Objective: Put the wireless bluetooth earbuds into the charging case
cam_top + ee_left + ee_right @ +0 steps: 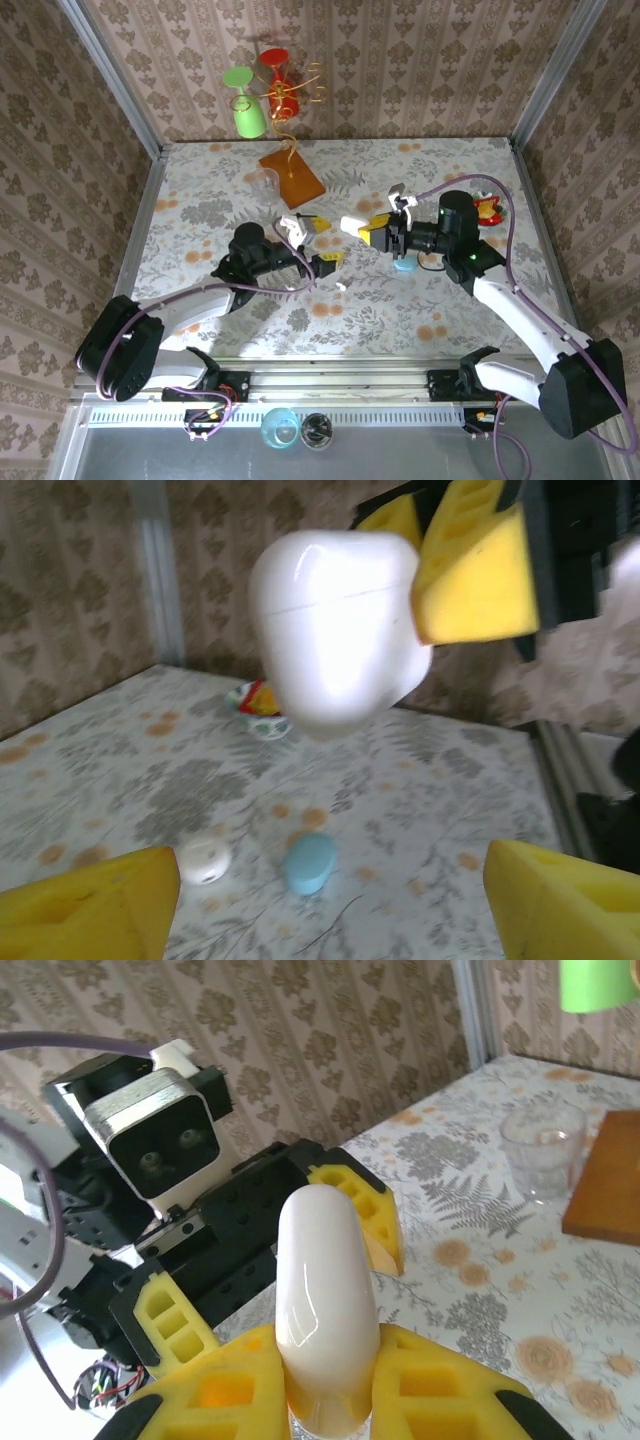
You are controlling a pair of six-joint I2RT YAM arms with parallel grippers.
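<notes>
Right gripper (330, 1392) clamps the charging case (335, 630) aloft, lid seemingly shut. Left gripper (330, 905) stands apart facing it. 2 tiny earbuds lie nearer on the table (450, 330), uninserted.

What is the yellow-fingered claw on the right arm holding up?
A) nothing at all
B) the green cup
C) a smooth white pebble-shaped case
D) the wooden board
C: the right gripper has its yellow fingers pressed against both sides of the white case, which stands up between them.
</notes>
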